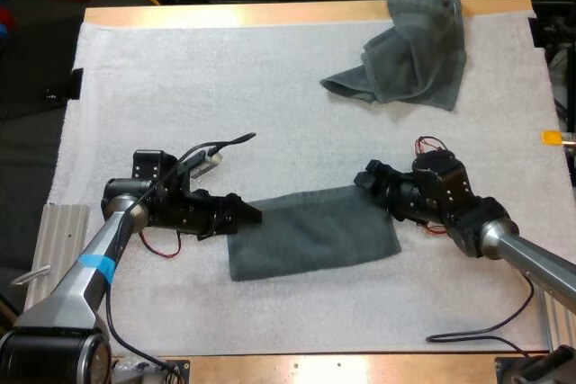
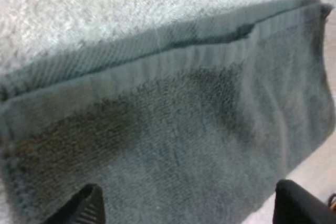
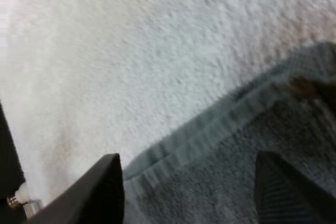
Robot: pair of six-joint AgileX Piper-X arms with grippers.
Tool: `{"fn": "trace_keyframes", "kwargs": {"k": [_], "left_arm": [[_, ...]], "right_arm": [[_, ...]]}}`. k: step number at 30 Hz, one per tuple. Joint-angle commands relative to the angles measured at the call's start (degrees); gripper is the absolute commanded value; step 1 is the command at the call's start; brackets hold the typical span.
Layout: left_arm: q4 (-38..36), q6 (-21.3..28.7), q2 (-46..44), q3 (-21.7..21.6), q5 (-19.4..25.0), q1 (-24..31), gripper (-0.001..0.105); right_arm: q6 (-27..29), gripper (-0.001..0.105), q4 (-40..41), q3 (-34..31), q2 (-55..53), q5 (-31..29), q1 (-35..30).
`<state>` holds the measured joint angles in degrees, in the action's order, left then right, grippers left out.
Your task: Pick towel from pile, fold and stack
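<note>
A dark grey-green towel [image 1: 310, 233], folded into a flat rectangle, lies on the white mat near the middle front. My left gripper [image 1: 241, 214] is at its left edge and my right gripper [image 1: 371, 179] at its upper right corner. In the left wrist view the folded towel [image 2: 173, 129] spreads out past my two fingertips [image 2: 84, 208], which stand wide apart over it. In the right wrist view my fingers [image 3: 102, 187] also stand apart, over the towel's hemmed corner [image 3: 220, 156]. A crumpled towel [image 1: 409, 47] lies at the mat's far right.
The white mat [image 1: 225, 87] covers most of the wooden table [image 1: 270, 13]. A loose black cable [image 1: 477, 330] trails on the mat at the front right.
</note>
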<state>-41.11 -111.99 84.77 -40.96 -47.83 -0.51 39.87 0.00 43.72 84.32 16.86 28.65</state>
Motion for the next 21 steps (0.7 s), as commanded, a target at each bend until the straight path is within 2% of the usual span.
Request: {"fn": "trace_keyframes", "kwargs": {"k": [1, 4, 9, 15, 21], "left_arm": [[0.6, -0.5, 0.1, 0.0, -1.1, 0.0, 0.064], [0.5, -0.3, 0.1, 0.0, -3.3, 0.0, 0.064], [-0.5, 1.3, 0.0, 0.0, -7.3, 0.0, 0.064], [-4.0, 5.5, -3.5, 0.0, -7.0, 0.0, 0.064], [-4.8, 5.6, -10.1, 0.0, -6.0, 0.0, 0.064]], "right_arm": [[1.0, 0.054, -0.4, 0.4, 0.1, 0.9, -0.4], [5.1, 0.054, -0.6, 0.4, 0.1, 2.9, -0.4], [8.5, 0.054, -0.3, 0.4, -0.2, 6.0, -0.4], [14.1, 0.054, 4.3, 0.4, -3.3, 5.4, -0.4], [19.9, 0.054, 11.1, 0.4, -7.8, 3.9, -0.4]]}}
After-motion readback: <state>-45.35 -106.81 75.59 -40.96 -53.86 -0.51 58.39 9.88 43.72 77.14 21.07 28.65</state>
